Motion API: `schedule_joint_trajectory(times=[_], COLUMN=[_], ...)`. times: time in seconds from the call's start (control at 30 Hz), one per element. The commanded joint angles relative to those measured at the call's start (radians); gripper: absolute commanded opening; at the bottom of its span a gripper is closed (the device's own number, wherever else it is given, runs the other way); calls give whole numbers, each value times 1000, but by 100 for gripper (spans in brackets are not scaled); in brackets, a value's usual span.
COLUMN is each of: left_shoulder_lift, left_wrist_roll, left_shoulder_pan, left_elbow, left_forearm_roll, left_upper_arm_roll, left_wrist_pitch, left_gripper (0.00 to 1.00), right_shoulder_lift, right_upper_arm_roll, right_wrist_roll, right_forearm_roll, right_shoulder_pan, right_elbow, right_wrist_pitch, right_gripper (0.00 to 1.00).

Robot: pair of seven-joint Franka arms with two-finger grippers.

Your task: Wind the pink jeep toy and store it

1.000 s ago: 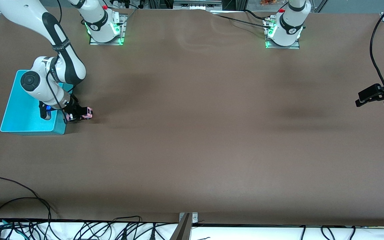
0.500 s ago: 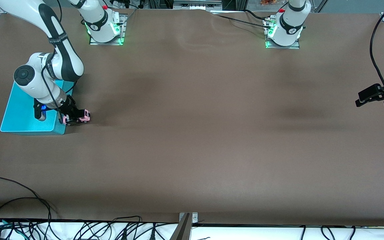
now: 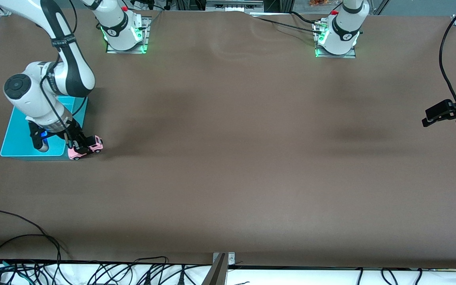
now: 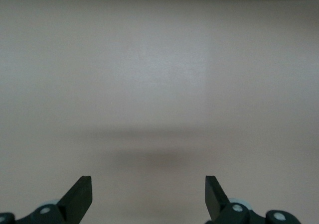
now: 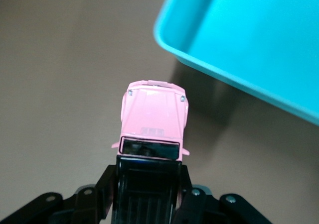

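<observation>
Pink jeep toy sits clamped in the right claw, whose two black fingers pinch the sides of its black-roofed rear half, as the right wrist view shows; the pink hood juts out past the fingertips. In the front view the toy hangs tilted in the air, its nose pointing toward about eight o'clock from the claw, over the brown desk right at the corner of the teal bin. That corner is the one nearer to the front camera and toward the middle of the desk. From the toy, the teal bin spreads out toward roughly nine to ten o'clock in the front view. In the right wrist view the bin's rim and its shallow teal floor show just beside the toy's hood, with a strip of bare desk between them. The right arm's white wrist and elbow stand over the bin, hiding much of it, at about eleven o'clock from the toy.

Well apart, at the left arm's end of the desk, the left claw waits in the air at about three o'clock from the toy. Its fingers stand wide apart and grip nothing; the left wrist view shows only plain brown desk under them.
</observation>
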Motion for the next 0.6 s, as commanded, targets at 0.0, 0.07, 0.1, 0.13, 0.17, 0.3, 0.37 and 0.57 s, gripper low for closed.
schedule_joint_trajectory(times=[0.0,0.07,0.1,0.13,0.17,0.3,0.37,0.57], left_shoulder_lift=[-6,-6,-6,-6,-6,-6,-6,-6], left_wrist_roll=[20,20,20,20,20,20,20,20], left_shoulder_pan=[5,5,5,5,5,5,5,5], left_elbow=[-6,-6,-6,-6,-6,-6,-6,-6], left_forearm_roll=[-10,-10,-10,-10,-10,-10,-10,-10], left_upper_arm_roll=[-3,-1,-3,-1,-1,-1,-3,-3], left_wrist_pitch=[-6,-6,-6,-6,-6,-6,-6,-6], left_gripper=[100,100,100,100,100,100,100,100], right_shoulder_lift=[-23,-23,-26,-31,-33,-37,-36,-11], right_upper_arm_roll=[0,-9,-18,-29,-40,-81,-94,-129], right_wrist_roll=[-222,-312,-346,-374,-397,-513,-593,-785], right_forearm_roll=[18,16,16,16,13,-2,-15,-74], right_shoulder_pan=[-42,-55,-56,-56,-56,-59,-73,-134], right_elbow=[111,149,159,162,162,162,160,139], right_wrist_pitch=[-234,-307,-332,-349,-360,-393,-403,-409], right_gripper=[0,0,0,0,0,0,0,0])
